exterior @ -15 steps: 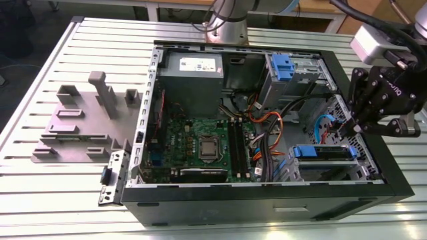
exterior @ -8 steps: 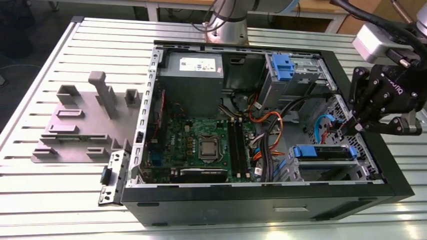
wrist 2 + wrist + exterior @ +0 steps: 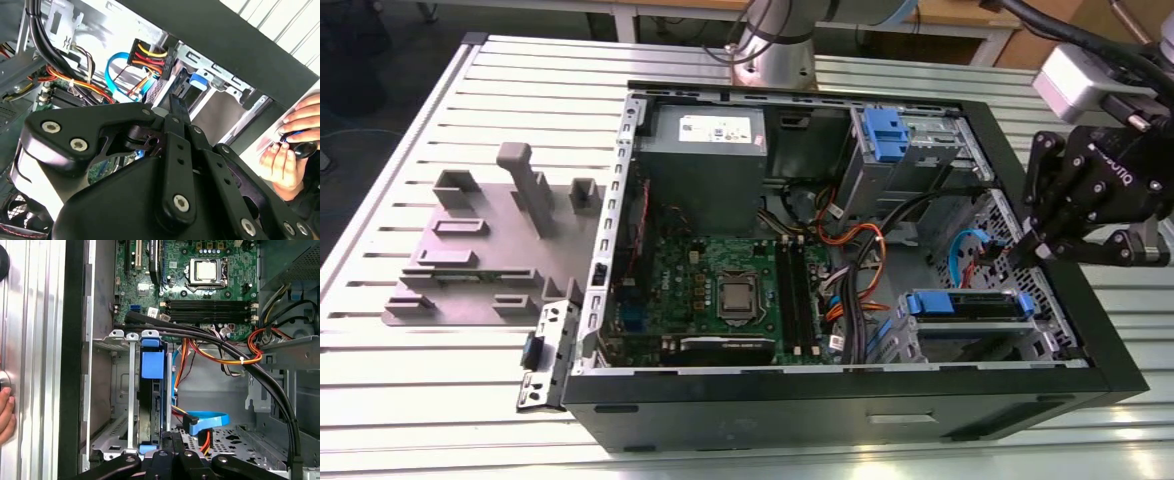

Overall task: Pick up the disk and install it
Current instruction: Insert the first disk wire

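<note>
The gripper (image 3: 1017, 252) is hovering just above the disk (image 3: 151, 367) sitting upright inside the case (image 3: 854, 410), its fingers (image 3: 177, 107) seemingly pressing together, gripping nothing.

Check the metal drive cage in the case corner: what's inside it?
The disk, edge-on in the first wrist view, blue carrier frame showing at both ends. The drive cage walls cover its faces and connectors, so seating depth can't be judged.
</note>
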You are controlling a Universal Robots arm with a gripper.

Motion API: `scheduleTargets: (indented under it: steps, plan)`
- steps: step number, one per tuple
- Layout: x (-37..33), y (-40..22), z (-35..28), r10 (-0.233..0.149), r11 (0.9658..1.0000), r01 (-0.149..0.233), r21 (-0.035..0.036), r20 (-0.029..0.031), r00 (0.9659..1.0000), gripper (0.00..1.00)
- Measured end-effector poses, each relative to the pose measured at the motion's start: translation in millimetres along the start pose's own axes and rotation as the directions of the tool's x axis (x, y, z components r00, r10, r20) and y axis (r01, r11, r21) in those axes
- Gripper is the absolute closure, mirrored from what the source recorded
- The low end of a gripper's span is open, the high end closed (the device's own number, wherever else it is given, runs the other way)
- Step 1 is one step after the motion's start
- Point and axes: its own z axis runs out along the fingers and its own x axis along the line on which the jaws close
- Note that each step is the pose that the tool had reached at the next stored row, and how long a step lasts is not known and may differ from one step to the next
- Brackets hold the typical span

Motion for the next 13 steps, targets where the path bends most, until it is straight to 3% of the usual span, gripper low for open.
scheduleTargets:
  steps: [6, 9, 12, 13]
  plan:
    - [-2.5, -5.0, -0.2, 0.000, 1.0000, 0.000, -0.0007, 0.0000, 1.0000, 0.89]
    - [-2.5, -5.2, -0.3, 0.000, 1.0000, 0.000, -0.0008, 0.0000, 1.0000, 0.76]
    - [-2.6, -5.8, -0.3, -0.002, 1.0000, 0.002, -0.0007, -0.0001, 1.0000, 0.75]
    - [-2.5, -6.1, -0.3, -0.005, 1.0000, 0.005, -0.0006, -0.0002, 1.0000, 0.69]
